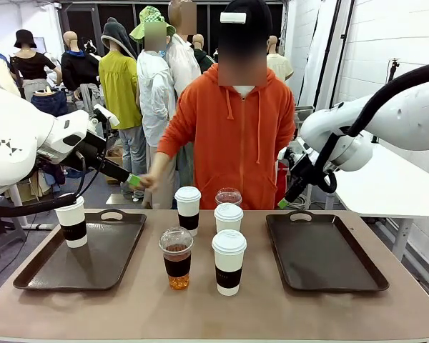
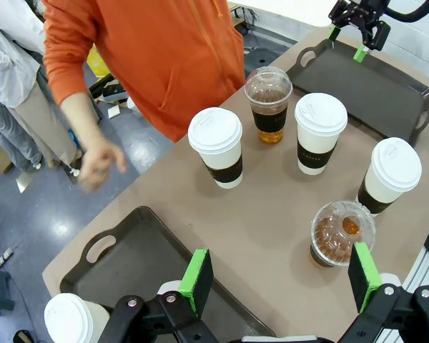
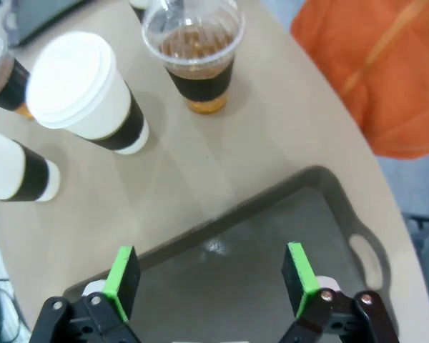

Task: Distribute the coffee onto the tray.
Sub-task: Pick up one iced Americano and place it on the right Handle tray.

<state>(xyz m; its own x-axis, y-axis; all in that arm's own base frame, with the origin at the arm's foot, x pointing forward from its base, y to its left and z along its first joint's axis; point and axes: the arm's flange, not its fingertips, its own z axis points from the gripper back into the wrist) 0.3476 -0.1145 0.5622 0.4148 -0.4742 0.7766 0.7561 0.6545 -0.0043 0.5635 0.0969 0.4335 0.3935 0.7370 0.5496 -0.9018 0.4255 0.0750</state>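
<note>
Six coffees show in the front view. One white paper cup (image 1: 73, 221) with a white lid and dark brown sleeve stands on the left dark brown plastic tray (image 1: 107, 261). Three matching paper cups (image 1: 229, 261) and two clear dome-lidded plastic cups (image 1: 176, 257) of brown liquid cluster on the brown table (image 1: 222, 314), between that tray and the right dark brown plastic tray (image 1: 322, 257). The left gripper (image 1: 134, 180) and right gripper (image 1: 282, 202) hang above, apart from every cup. From the left wrist, its green-padded jaws gape wide and empty over the left tray's inner edge and the table. From the right wrist, those jaws stand equally wide and empty over the right tray.
</note>
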